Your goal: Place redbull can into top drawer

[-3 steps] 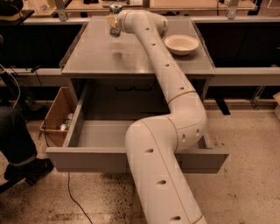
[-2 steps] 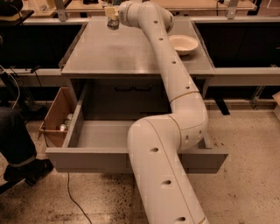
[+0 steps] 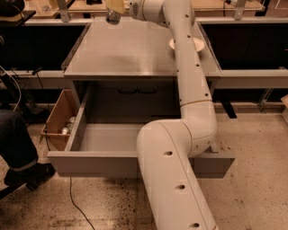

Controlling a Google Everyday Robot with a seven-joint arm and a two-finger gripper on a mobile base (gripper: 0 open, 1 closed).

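Observation:
My gripper (image 3: 115,8) is at the top of the view, above the far left part of the grey cabinet's top (image 3: 126,49). It is shut on the redbull can (image 3: 112,18), a slim silver can that hangs below the fingers, lifted off the cabinet top. The top drawer (image 3: 90,164) is pulled out wide toward the camera, and its grey inside (image 3: 108,137) shows nothing in it. My arm crosses over the right half of the drawer and hides that part.
A cream round bowl (image 3: 200,44) sits on the cabinet top at the right, partly behind my arm. A brown cardboard box (image 3: 57,117) with small items stands left of the drawer. A person's leg and shoe (image 3: 15,150) are at the far left. A cable (image 3: 74,202) lies on the floor.
The gripper has risen and moved a little to the left and back with the can, which is now higher above the cabinet top. The drawer stays open.

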